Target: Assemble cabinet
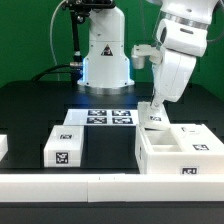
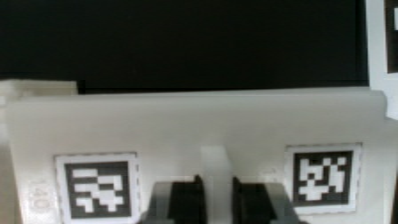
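Note:
The cabinet box [image 1: 160,165], large, white and open-topped with an inner divider, stands at the exterior view's right. My gripper [image 1: 154,108] reaches down over its far left corner. It is shut on a flat white tagged panel [image 1: 152,120] held nearly level at that corner. In the wrist view the panel [image 2: 196,120] fills the lower half of the frame with two tags. A thin white ridge of it sits between my dark fingers [image 2: 183,200], and my gripper [image 2: 221,186] pinches that ridge. Whether the panel touches the box is hard to tell.
The marker board [image 1: 100,117] lies before the robot base [image 1: 105,60]. A smaller white block with two tags [image 1: 68,147] lies left of the box. A long white border rail [image 1: 60,185] runs along the front, and another piece [image 1: 3,148] sits at the left edge.

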Tool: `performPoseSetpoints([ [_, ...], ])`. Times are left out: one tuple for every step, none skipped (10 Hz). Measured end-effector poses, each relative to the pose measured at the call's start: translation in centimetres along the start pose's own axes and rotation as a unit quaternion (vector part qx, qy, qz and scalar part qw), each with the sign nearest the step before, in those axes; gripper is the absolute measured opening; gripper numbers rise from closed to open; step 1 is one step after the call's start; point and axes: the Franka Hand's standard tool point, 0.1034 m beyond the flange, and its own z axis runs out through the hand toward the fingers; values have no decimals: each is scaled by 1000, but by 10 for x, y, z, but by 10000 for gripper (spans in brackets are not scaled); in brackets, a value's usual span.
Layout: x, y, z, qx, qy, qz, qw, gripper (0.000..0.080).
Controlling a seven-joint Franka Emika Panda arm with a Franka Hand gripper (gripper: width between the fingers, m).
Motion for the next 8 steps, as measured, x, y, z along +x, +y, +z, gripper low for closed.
performPoseSetpoints([
  [-2,-1,1,-5,4,-16,1000,62],
  [-4,-3,1,-7,7,-21,1000,62],
  [-4,-3,2,-6,6,-14,1000,62],
  [-4,-3,2,-6,6,-14,1000,62],
  [-5,-3,2,-5,6,-14,1000,62],
  [-5,-3,2,-5,6,-14,1000,62],
  [-5,-2,2,-6,6,-17,1000,62],
  [-6,0,2,-1,3,-21,1000,62],
])
